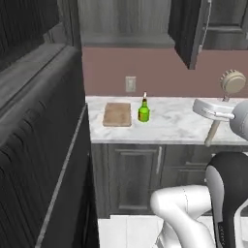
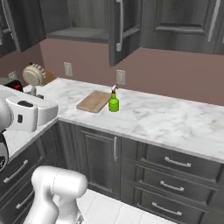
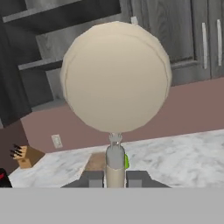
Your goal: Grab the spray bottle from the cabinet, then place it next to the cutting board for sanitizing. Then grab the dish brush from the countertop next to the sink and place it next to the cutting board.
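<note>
You are seeing the green spray bottle (image 1: pixel 144 111) standing upright just right of the wooden cutting board (image 1: pixel 117 115) on the marble countertop (image 1: pixel 174 123), while the beige dish brush (image 1: pixel 231 83) is hanging lifted, head up.

So the arm (image 1: pixel 186 213) is basically all glossy white, chunky rounded segments like fat tubes, with dark near-black bands at the joints. Over by the cutting board (image 2: pixel 93 101) side there's a white boxy link with a small dark patch on top. The gripper (image 3: pixel 115 178) has two small grey blocky fingertips.
</note>
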